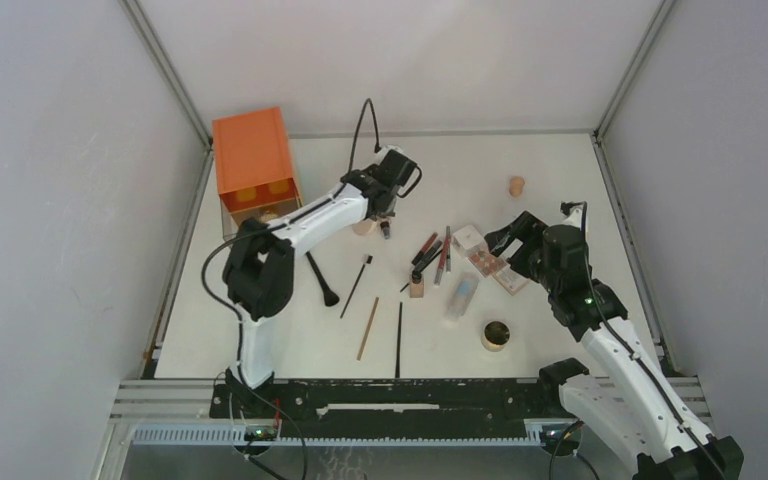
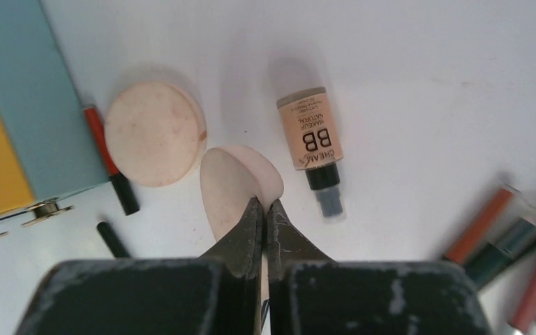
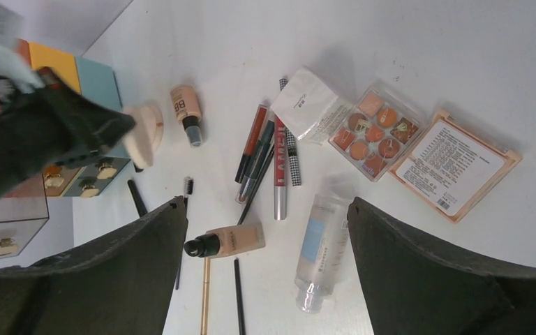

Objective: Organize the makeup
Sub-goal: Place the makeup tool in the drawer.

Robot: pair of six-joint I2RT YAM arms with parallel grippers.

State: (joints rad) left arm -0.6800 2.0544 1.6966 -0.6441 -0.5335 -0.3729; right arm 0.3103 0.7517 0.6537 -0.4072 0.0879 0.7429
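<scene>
Peach foam shows between the tips of the left claw (image 2: 265, 206): a teardrop sponge (image 2: 234, 174), with the jaws pressed almost together on its narrow end. In that wrist's view a round tan puff (image 2: 155, 132) touches the sponge at its 10 o'clock. A BB cream tube (image 2: 312, 136) lies just beside it at 2 o'clock, black cap toward the camera. At 9 o'clock a red pencil (image 2: 105, 146) lies beside the drawer box (image 1: 253, 160), which stands at the table's (image 1: 560, 170) far left.

The right claw (image 3: 264, 209) is spread wide and pinches nothing. In its own view a clear bottle (image 3: 321, 251) and a foundation bottle (image 3: 230, 242) lie between its fingers. A bundle of pencils (image 3: 265, 157) lies at 12 o'clock and the reddish-pan palette (image 3: 375, 132) at 1 o'clock. A tan labelled case (image 3: 457, 164) lies just beside the palette at its 4 o'clock.

From above, a black brush (image 1: 322, 280), a wooden pencil (image 1: 368, 328) and a black pencil (image 1: 399, 340) lie apart between the left claw's 6 and 7 o'clock. A small round jar (image 1: 496, 335) stands at the right claw's 6 o'clock.
</scene>
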